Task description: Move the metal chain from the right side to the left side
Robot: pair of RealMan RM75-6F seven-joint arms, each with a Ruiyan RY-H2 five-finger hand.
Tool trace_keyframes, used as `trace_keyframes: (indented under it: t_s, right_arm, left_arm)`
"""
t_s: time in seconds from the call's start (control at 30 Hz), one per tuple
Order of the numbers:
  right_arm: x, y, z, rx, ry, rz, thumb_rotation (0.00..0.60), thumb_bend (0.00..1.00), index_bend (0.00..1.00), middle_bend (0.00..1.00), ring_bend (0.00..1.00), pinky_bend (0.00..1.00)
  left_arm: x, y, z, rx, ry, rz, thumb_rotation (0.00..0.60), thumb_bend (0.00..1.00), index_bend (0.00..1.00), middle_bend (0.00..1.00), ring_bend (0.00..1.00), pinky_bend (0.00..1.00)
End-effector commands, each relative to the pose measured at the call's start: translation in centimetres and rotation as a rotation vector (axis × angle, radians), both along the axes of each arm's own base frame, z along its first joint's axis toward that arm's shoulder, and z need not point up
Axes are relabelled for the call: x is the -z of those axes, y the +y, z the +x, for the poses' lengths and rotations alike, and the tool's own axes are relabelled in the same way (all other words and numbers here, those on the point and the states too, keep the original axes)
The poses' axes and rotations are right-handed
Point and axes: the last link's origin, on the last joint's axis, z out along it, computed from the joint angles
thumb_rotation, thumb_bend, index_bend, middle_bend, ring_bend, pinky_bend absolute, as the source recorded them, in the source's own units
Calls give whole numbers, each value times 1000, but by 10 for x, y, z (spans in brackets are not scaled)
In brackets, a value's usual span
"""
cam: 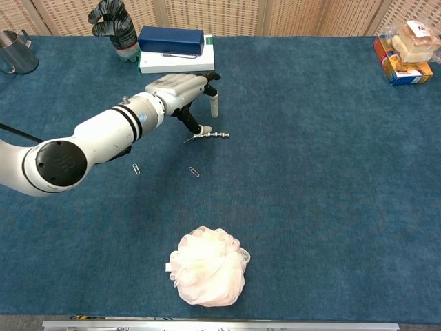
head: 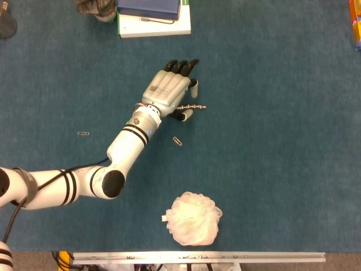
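Note:
The metal chain [head: 192, 106] is short and beaded and lies straight on the blue table cloth [head: 282, 141] near the middle. In the chest view the chain [cam: 213, 135] lies flat. My left hand [head: 168, 92] hovers over the chain's left end, palm down, fingers spread and pointing away. The thumb tip [cam: 204, 129] is just in from that end of the chain and one finger [cam: 213, 105] hangs above it. I cannot tell whether the thumb touches the chain. Nothing is gripped. My right hand appears in neither view.
Two paper clips [head: 177, 140] [head: 83, 133] lie near the left arm. A white bath pouf [head: 194, 218] sits at the front. Stacked books [cam: 176, 48] and a dark bottle [cam: 114, 24] stand behind the hand, a metal cup [cam: 15, 52] far left, snack packs [cam: 406, 52] far right.

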Motion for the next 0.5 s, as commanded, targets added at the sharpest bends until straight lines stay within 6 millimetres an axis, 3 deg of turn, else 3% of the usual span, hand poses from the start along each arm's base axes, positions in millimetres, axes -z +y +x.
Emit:
trace_keyframes:
  t_s: [0.03,0.5]
  right_arm:
    - [-1,0,0,0,2,-3,600,32,282,109,0,36]
    - [-10,8,2,4,-24,15,600,32,282,109,0,36]
  left_arm:
    - [1,1,2,-1,-11,-4,600,280,424,0,0,28]
    - [9,0,2,-21,-55,-9,600,280,490,0,0,28]
